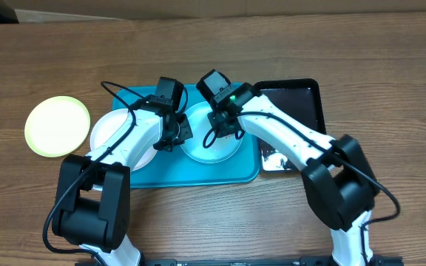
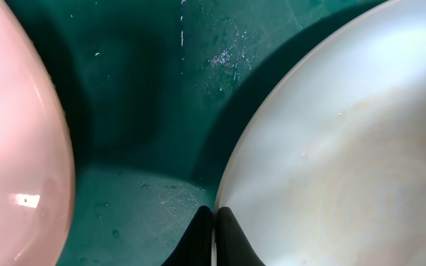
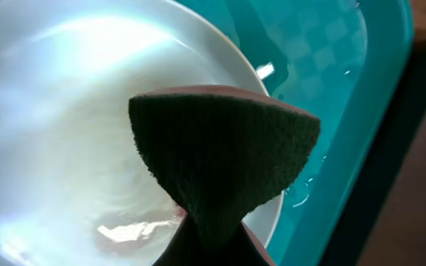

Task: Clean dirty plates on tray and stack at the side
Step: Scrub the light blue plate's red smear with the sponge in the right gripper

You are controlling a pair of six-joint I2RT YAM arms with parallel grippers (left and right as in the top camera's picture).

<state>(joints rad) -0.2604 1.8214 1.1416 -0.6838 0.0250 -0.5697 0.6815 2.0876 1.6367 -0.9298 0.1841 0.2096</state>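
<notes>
A light blue plate lies in the middle of the turquoise tray. My left gripper is shut on its left rim; in the left wrist view the gripper pinches the edge of the pale plate. My right gripper is shut on a dark green sponge and holds it over the plate. A red-brown smear shows on the plate beside the sponge. A white plate sits at the tray's left end. A yellow-green plate lies on the table left of the tray.
A glossy black tray stands right of the turquoise one, under the right arm. The white plate lies close to the left of my left gripper. Water drops dot the tray floor. The wooden table surrounds all of it.
</notes>
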